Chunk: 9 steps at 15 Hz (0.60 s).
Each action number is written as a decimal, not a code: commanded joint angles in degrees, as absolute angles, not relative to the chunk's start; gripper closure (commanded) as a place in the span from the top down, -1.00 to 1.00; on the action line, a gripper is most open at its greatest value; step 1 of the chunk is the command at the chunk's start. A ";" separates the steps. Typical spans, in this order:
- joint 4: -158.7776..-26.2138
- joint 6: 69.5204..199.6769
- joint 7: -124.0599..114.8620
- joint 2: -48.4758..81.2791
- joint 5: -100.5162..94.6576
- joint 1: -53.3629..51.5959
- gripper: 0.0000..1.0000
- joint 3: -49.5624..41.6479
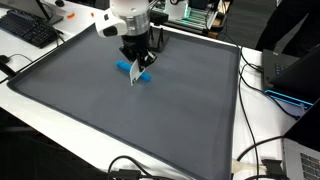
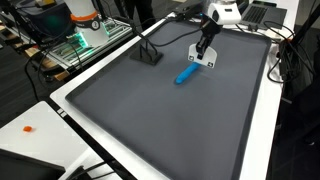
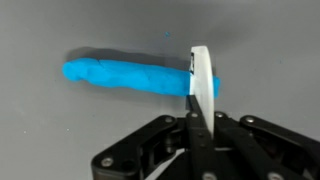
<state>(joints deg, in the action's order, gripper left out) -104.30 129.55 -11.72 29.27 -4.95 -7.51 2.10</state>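
Hand (image 3: 197, 122) — fingers pinched tight on thin white flat piece (image 3: 201, 75), held edge-on, upright. Beyond: blue stick (image 3: 125, 75) lying flat on grey table (image 3: 270, 40), near middle, one end hidden behind white piece — contact unclear. Keyboard (image 1: 30, 30) past table's far corner.

readable text: none | labels: none | brands: none | numbers, signs: none

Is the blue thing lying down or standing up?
Lying down. The blue thing stretches flat along the gray mat, its end crossed by the white piece that the gripper holds.
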 commanded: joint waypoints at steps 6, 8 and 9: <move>-105.95 135.21 -11.54 31.35 -2.98 -6.72 -0.98 1.78; -106.57 135.76 -11.31 31.56 -2.63 -6.44 -0.98 1.78; -106.93 135.63 -11.16 31.61 -2.53 -6.35 -0.98 1.75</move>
<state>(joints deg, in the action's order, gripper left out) -105.00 133.26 -12.33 30.29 -3.88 -6.95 1.92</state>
